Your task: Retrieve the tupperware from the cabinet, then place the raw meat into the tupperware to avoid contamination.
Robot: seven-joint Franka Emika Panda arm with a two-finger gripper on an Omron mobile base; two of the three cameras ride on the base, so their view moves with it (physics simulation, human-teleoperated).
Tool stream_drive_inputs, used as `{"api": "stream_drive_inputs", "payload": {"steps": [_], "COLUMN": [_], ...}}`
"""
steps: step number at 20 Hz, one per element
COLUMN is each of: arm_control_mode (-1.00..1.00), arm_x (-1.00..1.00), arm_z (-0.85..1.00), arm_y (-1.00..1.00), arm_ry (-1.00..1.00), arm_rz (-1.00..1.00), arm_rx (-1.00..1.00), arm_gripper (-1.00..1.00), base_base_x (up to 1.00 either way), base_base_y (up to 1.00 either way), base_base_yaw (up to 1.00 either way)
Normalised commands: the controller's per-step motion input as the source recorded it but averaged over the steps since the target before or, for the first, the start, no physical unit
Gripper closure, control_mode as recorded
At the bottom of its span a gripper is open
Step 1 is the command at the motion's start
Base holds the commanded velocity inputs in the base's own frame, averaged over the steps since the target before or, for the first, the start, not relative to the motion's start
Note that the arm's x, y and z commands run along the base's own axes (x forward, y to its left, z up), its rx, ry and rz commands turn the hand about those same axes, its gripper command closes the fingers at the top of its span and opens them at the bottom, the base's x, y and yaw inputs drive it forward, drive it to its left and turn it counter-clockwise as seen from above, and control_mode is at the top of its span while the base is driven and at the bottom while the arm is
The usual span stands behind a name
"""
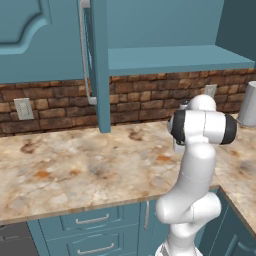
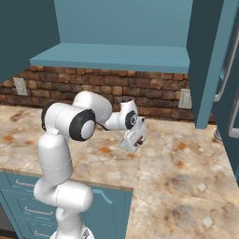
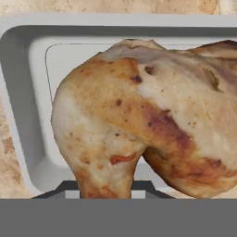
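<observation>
In the hand view the raw meat (image 3: 139, 115), a tan and brown drumstick-like piece, hangs close in front of the camera. My gripper (image 3: 106, 189) is shut on its lower end, with a dark fingertip on each side. Right behind it lies the tupperware (image 3: 23, 88), a whitish-grey rectangular tray whose open inside faces the meat. In the right base view the gripper (image 2: 132, 144) points down just above the marble counter (image 2: 186, 158), in front of the brick wall. The cabinet (image 1: 175, 57) above stands open, its door (image 1: 100, 65) swung out edge-on and its shelf bare.
A tall grey metal cylinder (image 1: 248, 104) stands at the counter's far right by the wall. Wall outlets (image 1: 23, 108) sit in the brick backsplash. The open cabinet door (image 2: 207, 60) hangs over the counter to the right of the arm. Teal drawers (image 1: 92, 220) run below the counter edge.
</observation>
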Motion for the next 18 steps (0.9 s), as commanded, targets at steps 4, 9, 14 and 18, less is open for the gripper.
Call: {"api": "stream_drive_inputs", "payload": {"steps": [4,9,14,18], "arm_control_mode": [-1.00,-1.00,-1.00,-1.00], "arm_x": [0.09,0.07,0.01,0.00], "arm_z": [-0.12,-0.06,0.00,0.00], "arm_y": [-0.12,-0.01,0.00,0.00], "arm_ry": [0.02,0.03,0.04,0.04], "arm_rz": [0.00,0.00,0.00,0.00], "arm_rx": [0.00,0.00,0.00,0.00], "arm_gripper": [1.00,-1.00,-1.00,-1.00], "base_base_x": [0.00,0.00,0.00,0.00], "base_base_y": [0.00,0.00,0.00,0.00], "base_base_yaw": [0.00,0.00,0.00,0.00]}}
